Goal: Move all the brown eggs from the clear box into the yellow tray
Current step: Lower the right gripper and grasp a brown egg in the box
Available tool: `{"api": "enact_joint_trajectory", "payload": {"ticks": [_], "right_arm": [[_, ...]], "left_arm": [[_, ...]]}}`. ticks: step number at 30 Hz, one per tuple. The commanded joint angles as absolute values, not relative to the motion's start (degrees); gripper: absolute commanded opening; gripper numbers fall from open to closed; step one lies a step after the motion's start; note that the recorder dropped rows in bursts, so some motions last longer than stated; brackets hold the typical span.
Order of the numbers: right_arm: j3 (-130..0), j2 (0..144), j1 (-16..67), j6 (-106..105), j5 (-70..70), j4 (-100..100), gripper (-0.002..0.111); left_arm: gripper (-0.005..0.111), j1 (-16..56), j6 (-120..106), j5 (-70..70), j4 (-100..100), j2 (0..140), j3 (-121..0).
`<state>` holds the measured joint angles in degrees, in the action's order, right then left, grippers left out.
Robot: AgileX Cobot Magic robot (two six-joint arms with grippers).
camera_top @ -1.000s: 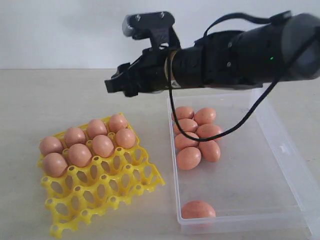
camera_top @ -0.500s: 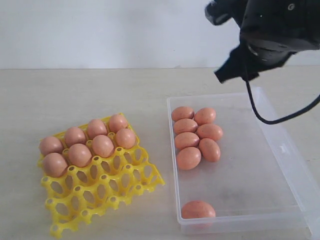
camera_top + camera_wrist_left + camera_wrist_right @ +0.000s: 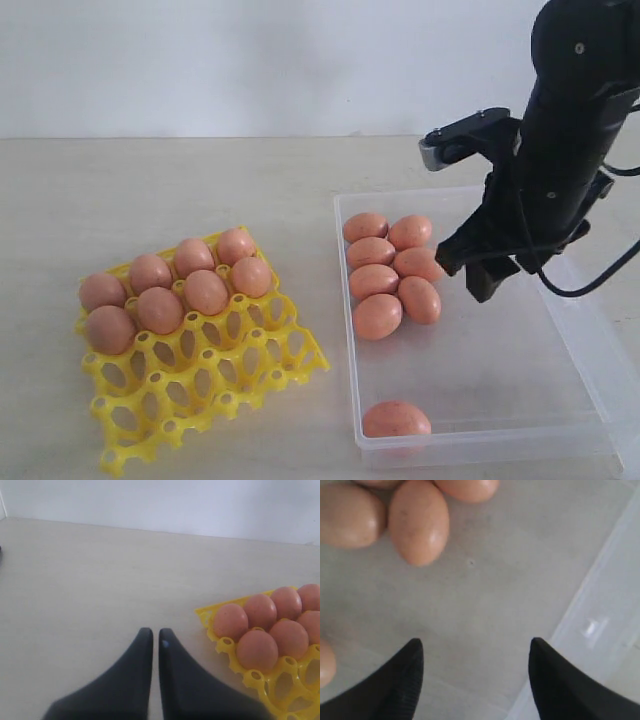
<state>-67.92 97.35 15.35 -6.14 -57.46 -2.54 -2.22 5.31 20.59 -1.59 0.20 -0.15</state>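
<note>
Exterior, right gripper: my right gripper (image 3: 468,272) hangs nose-down above the clear box (image 3: 500,380), well up over its bare floor. Its jaws are spread, with nothing between them.
Exterior, eggs in box: a cluster of brown eggs (image 3: 374,281) lies at the far-left end of the box, just beside the gripper on its left. One stray egg (image 3: 396,418) sits alone by the near wall, well apart.
Exterior, tray: the yellow tray (image 3: 215,375) rests on the table (image 3: 150,190) left of the box. Eight eggs fill the rows on its far side and the other cups stand open.
Exterior, left gripper: I can't see it here.
Left wrist, jaws: the left gripper (image 3: 154,634) has its jaws pressed almost together and empty, over bare table, near a corner of the tray.
Right wrist, jaws: they stand wide apart, with only box floor between them.
Right wrist, nearest egg: the nearest egg (image 3: 418,520) lies beyond the fingertips, off toward one finger rather than centred. Its long axis runs roughly crosswise to the line joining the fingers.
My read: the right arm is much the nearer. It needs a sideways shift toward the cluster before closing across the egg's narrow width.
</note>
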Motion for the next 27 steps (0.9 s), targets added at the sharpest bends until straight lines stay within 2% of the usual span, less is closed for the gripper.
{"api": "enact_joint_trajectory", "payload": {"ticks": [1, 10, 16, 27], "right_arm": [[-67.98, 100.54, 14.82, -8.87, -50.63, 1.42, 0.054], [-67.98, 105.02, 14.82, -11.49, -42.38, 4.64, 0.054], [-68.09, 107.25, 14.82, -21.76, -41.24, 13.63, 0.054], [-68.09, 112.59, 14.82, -22.18, -36.52, 14.89, 0.054]], "left_arm": [[0.004, -2.4, 5.04, 20.37, -1.46, 0.0, 0.0], [0.004, -2.4, 5.04, 20.37, -1.46, 0.0, 0.0], [0.004, -2.4, 5.04, 20.37, -1.46, 0.0, 0.0], [0.004, -2.4, 5.04, 20.37, -1.46, 0.0, 0.0]]}}
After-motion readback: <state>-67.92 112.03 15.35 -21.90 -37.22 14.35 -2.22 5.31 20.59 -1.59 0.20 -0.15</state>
